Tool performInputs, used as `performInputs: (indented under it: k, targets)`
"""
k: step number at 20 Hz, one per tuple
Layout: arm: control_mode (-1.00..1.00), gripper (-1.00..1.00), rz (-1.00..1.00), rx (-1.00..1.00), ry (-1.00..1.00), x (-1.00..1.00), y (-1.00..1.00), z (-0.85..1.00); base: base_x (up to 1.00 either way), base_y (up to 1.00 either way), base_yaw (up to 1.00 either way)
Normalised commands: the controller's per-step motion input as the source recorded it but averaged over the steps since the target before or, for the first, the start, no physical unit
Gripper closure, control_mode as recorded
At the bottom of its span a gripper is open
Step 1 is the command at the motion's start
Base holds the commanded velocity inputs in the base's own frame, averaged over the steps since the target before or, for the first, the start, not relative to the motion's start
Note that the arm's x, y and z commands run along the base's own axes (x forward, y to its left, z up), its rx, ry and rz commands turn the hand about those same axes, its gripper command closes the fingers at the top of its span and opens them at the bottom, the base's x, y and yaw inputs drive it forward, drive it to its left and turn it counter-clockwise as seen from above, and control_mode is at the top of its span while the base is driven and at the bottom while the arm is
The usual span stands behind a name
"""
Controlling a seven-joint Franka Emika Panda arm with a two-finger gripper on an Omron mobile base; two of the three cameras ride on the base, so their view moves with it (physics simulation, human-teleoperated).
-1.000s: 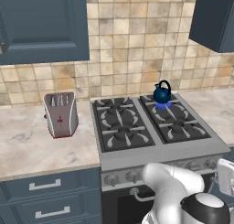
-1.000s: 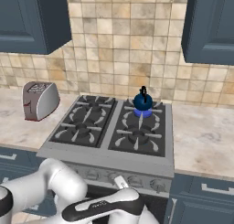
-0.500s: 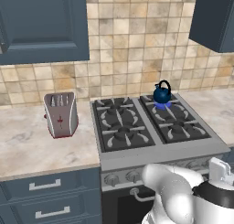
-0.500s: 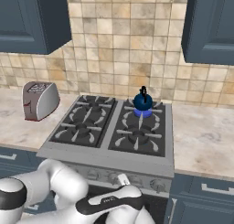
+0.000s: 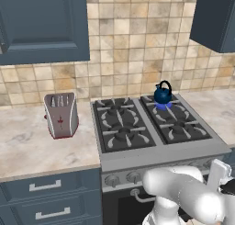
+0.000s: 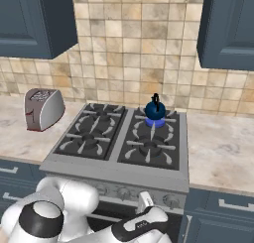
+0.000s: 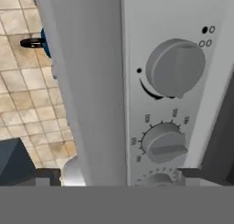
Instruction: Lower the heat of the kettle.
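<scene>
- Left base view: the kettle [image 5: 162, 93] sits on the back right burner of the stove [image 5: 137, 148], a blue flame glowing under it, so the heat is on. The toaster [image 5: 60, 115] stands on the tabletop [image 5: 27, 146] to the left, well apart.
- Right base view: the kettle [image 6: 155, 109] shows on the same rear burner; the arm reaches low toward the stove front, below the row of knobs [image 6: 124, 192].
- Hand view: the pincer [image 7: 116, 176] is released, its dark tips spread wide, with a large grey knob [image 7: 174, 67] and a smaller knob [image 7: 164, 143] close ahead, neither touched.
- Progress, as I judge it: only the approach is done; gripping and turning the right knob is left.
</scene>
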Motion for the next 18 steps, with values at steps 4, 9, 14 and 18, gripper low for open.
performInputs:
  k: [4,9,14,18]
  targets:
    - [-1.00,-1.00,0.00,0.13,-0.01,0.37,-0.01,-0.22,0.00,0.00,0.00]
    - [-1.00,-1.00,0.00,0.00,0.00,0.29,0.00,-0.07,0.00,0.00,0.00]
    - [-1.00,-1.00,0.00,0.00,-0.06,0.12,-0.16,-0.26,0.00,0.00,0.00]
    - [-1.00,-1.00,0.00,-0.01,-0.02,0.06,0.00,-0.20,0.00,0.00,0.00]
